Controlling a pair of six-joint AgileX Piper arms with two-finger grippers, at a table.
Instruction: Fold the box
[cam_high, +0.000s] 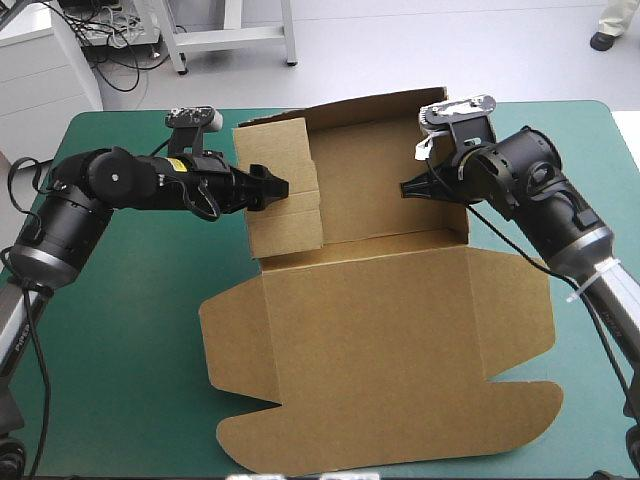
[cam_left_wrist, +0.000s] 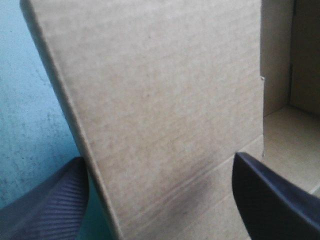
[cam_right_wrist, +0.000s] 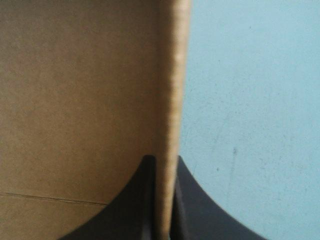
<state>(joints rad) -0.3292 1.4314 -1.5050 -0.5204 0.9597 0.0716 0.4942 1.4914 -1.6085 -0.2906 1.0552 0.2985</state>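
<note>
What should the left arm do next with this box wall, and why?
Probably close the left gripper on the box at its left wall: its fingers straddle that raised wall but stand apart, while the right gripper is shut on the right wall.

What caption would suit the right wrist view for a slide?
Right gripper shut on a raised wall of the brown box, teal-green cover beyond.

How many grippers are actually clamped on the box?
1: the right gripper, shut on the right wall of the box. The left gripper straddles the left wall, fingers open.
</note>
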